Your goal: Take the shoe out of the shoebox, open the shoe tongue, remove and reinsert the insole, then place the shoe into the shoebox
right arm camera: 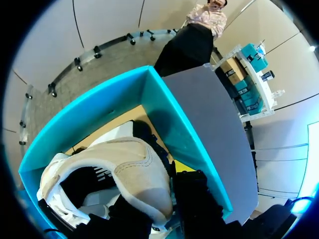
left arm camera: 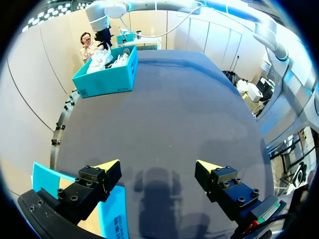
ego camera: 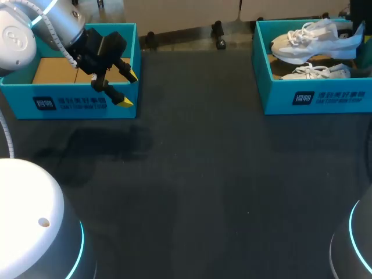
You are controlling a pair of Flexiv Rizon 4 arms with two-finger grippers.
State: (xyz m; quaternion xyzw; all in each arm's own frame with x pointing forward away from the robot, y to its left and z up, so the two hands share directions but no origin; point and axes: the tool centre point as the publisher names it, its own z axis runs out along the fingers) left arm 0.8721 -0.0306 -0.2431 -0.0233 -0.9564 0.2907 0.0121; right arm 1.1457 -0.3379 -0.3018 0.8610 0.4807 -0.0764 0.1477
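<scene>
Shoe in the right shoebox, heel clasped by the right hand; left hand spread wide above the near wall of the left shoebox.

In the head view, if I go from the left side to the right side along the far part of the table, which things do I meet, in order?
left shoebox → bare stretch of the table → right shoebox
</scene>
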